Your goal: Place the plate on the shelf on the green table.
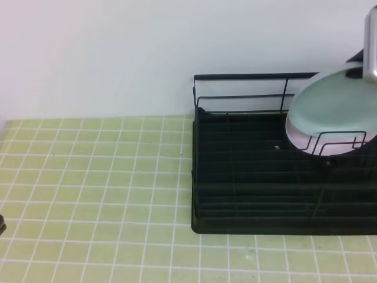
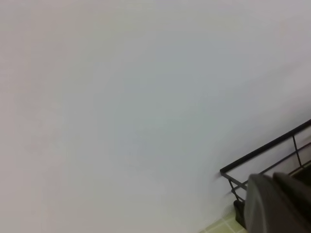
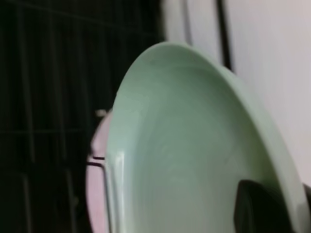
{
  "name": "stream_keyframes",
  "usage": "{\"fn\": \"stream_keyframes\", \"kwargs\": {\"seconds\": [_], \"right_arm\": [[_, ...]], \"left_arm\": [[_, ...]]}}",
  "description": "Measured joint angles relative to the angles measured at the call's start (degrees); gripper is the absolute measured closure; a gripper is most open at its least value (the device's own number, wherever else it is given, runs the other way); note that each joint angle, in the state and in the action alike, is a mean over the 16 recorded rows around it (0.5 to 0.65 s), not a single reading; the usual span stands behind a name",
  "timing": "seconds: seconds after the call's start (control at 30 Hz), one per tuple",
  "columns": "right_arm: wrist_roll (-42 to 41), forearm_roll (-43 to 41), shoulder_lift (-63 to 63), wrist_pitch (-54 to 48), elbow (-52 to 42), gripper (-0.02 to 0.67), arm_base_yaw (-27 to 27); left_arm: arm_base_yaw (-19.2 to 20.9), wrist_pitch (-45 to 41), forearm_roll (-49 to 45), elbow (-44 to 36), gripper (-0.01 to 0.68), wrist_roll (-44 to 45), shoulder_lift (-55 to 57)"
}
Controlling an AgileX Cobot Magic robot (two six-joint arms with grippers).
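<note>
The pale blue-green plate (image 1: 333,103) hangs tilted over the right rear of the shelf (image 1: 247,177), a black wire rack standing on the green table (image 1: 88,177). My right gripper (image 1: 356,72) is shut on the plate's upper rim. In the right wrist view one dark finger (image 3: 262,208) presses on the inner face of the plate (image 3: 184,145); the other finger is hidden behind it. The plate's lower edge sits behind a bent wire divider (image 1: 339,141). My left gripper (image 2: 277,204) shows only in the left wrist view, shut and holding nothing, beside the rack's corner rail (image 2: 262,150).
A pale pink plate (image 1: 312,143) lies in the rack just under the blue-green one; its edge shows as pink rim (image 3: 97,170) in the right wrist view. A white wall (image 1: 118,53) backs the table. A dark object (image 1: 2,224) pokes in at the left edge.
</note>
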State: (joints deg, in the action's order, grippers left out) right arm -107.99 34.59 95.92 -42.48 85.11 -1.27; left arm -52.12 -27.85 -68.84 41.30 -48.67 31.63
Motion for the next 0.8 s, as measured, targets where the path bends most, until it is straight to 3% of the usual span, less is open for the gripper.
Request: {"fn": "stream_keyframes", "kwargs": {"seconds": [0.4,0.8], "right_arm": [[1.6,1.0,2.3,-1.4,0.0,0.532,0.0],[4.3,0.7,3.2,-1.2,0.0,0.372,0.0]], "left_arm": [[0.0,-0.7,0.0,0.0,0.674,0.0,0.0],[0.0,-3.4,1.2,0.0,0.674,0.0,0.0]]}}
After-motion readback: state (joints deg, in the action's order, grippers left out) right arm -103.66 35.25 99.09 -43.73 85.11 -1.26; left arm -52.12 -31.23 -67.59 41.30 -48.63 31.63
